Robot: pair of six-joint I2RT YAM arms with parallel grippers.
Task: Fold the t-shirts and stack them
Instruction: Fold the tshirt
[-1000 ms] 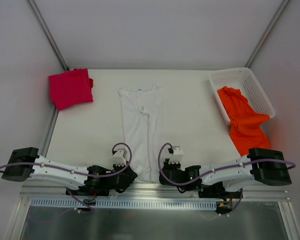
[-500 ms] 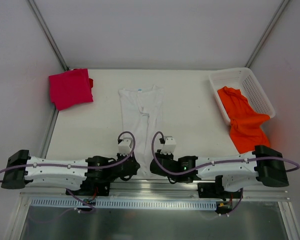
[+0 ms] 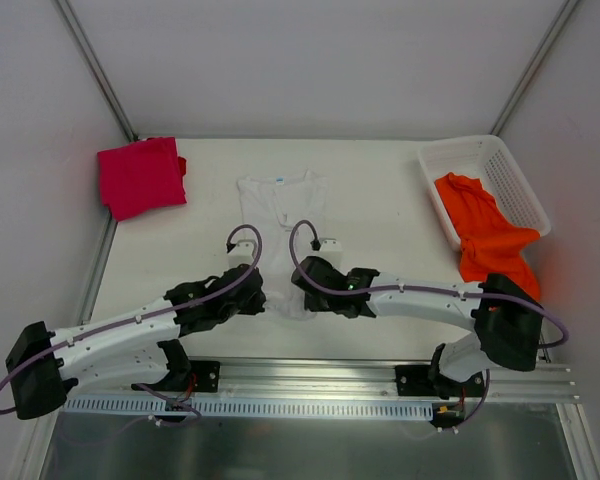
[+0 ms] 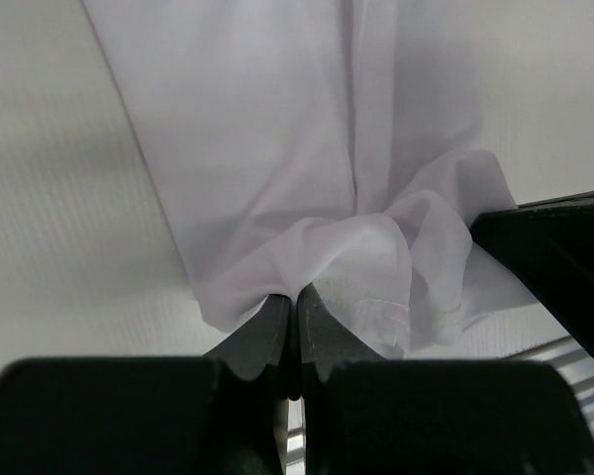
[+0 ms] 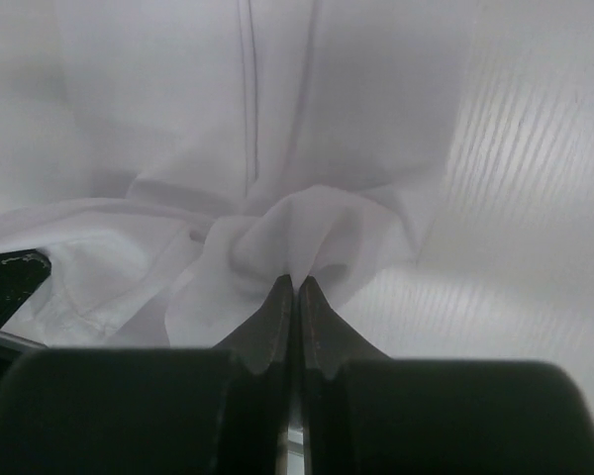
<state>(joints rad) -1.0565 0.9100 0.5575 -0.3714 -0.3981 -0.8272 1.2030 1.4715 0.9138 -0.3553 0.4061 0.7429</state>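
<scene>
1. The left claw (image 4: 295,293) is pinched shut on the bunched hem of the white t-shirt (image 4: 277,129), which is spread ahead of it on the worktop (image 4: 49,198).
2. The right claw (image 5: 295,283), just beside it, is clamped on the same hem.
3. The orange t-shirt (image 3: 490,250) is draped well to the right of it.

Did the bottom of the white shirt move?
Yes. The left gripper and right gripper pinch the white t-shirt by its bottom edge, which has gone from beside the metal rail up toward the collar.
</scene>
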